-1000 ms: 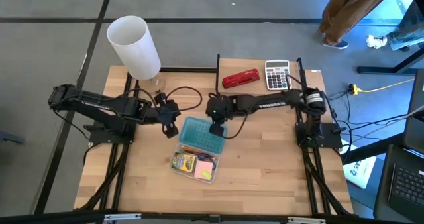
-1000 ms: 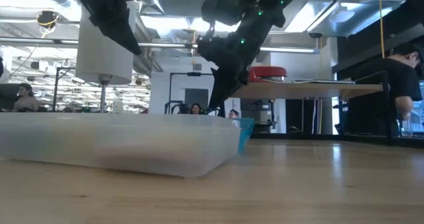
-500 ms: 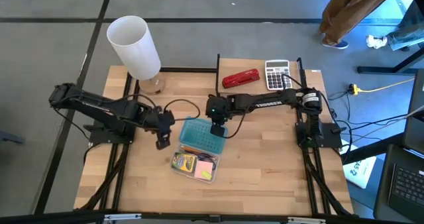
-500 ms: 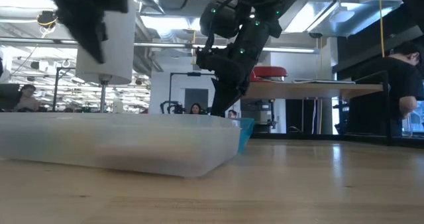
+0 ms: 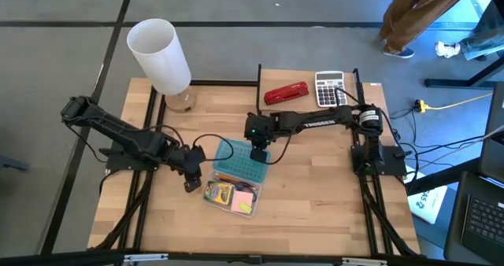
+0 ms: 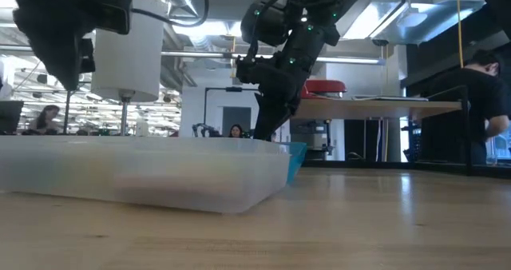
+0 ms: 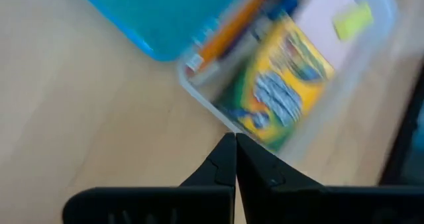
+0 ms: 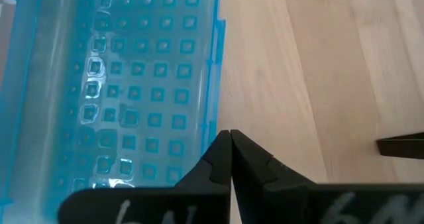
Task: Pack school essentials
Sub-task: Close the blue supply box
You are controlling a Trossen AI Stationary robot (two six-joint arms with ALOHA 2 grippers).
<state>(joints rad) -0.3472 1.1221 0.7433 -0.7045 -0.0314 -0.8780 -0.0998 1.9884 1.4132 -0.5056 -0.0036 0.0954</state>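
- From the high view I judge the packing itself nearly done: the clear box (image 5: 233,195) sits toward the middle of the table (image 5: 315,211), and the school essentials lie inside it.
- In it I can make out the crayon box (image 7: 281,85), orange pencils (image 7: 228,32), a pink sticky-note pad (image 7: 324,12) and a tiny yellow block (image 7: 353,18) on top of the pad. Scissors and pen I cannot pick out for certain.
- The blue lid (image 5: 239,162) is not seated: it lies folded open beyond the box's far side, with the whole box uncovered.
- My right gripper (image 5: 257,153) has its jaws pressed together, holding nothing, and it hangs at the lid's right edge, as the right wrist view shows.
- My left gripper (image 5: 191,184) also has its jaws together and empty, low over the bare wood just beside the box's left side.
- What I reckon is left: swing the lid up and over onto the box and press it down.
- The red stapler (image 5: 286,93) and grey calculator (image 5: 329,89) sit along the table's far edge, well apart from the box.
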